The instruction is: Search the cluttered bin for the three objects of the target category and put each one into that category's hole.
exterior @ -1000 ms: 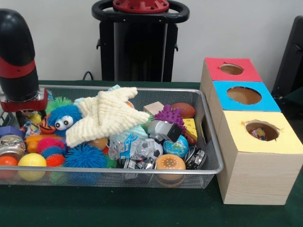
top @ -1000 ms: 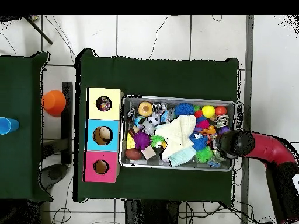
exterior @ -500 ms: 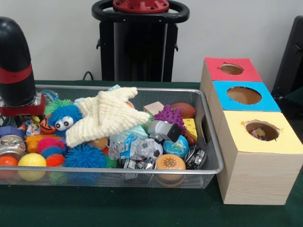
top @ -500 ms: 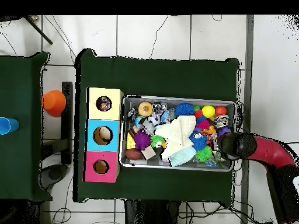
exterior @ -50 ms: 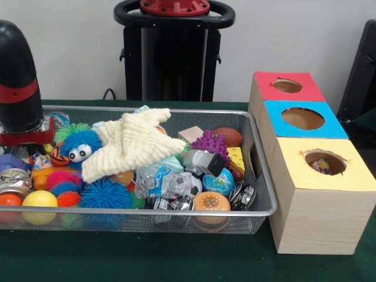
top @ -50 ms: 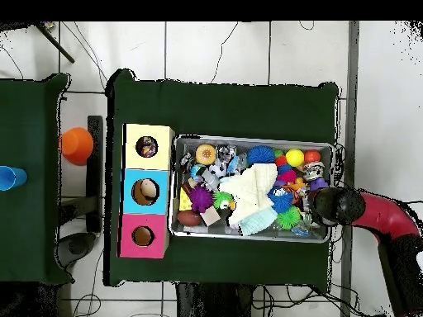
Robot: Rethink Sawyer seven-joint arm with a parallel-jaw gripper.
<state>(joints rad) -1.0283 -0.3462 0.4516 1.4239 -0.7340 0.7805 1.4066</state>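
A wire mesh bin [exterior @ -50 ms: 176, 210] holds a heap of toys. A cream star plush [exterior @ -50 ms: 132, 144] lies on top, beside a blue fuzzy creature with eyes [exterior @ -50 ms: 79, 145]. Spiky balls, a purple spiky ball [exterior @ -50 ms: 210, 143], a small football [exterior @ -50 ms: 228, 136] and a soccer ball [exterior @ -50 ms: 191, 183] lie around them. My gripper [exterior @ -50 ms: 23, 147] hangs low over the bin's left end, its tip hidden among the toys. In the overhead view the gripper [top @ -50 ms: 320, 206] is at the bin's [top @ -50 ms: 248, 139] right end. Red [exterior @ -50 ms: 286, 86], blue [exterior @ -50 ms: 302, 119] and yellow [exterior @ -50 ms: 320, 194] boxes with round holes stand beside the bin.
A small object shows inside the yellow box's hole [exterior @ -50 ms: 324, 163]. An orange cup [top @ -50 ms: 76, 144] and a blue cup [top @ -50 ms: 8, 177] stand on a separate green table. Cables run across the floor around the table.
The arm has shifted slightly toward the bin's end wall and tilted a little. The toys look unmoved.
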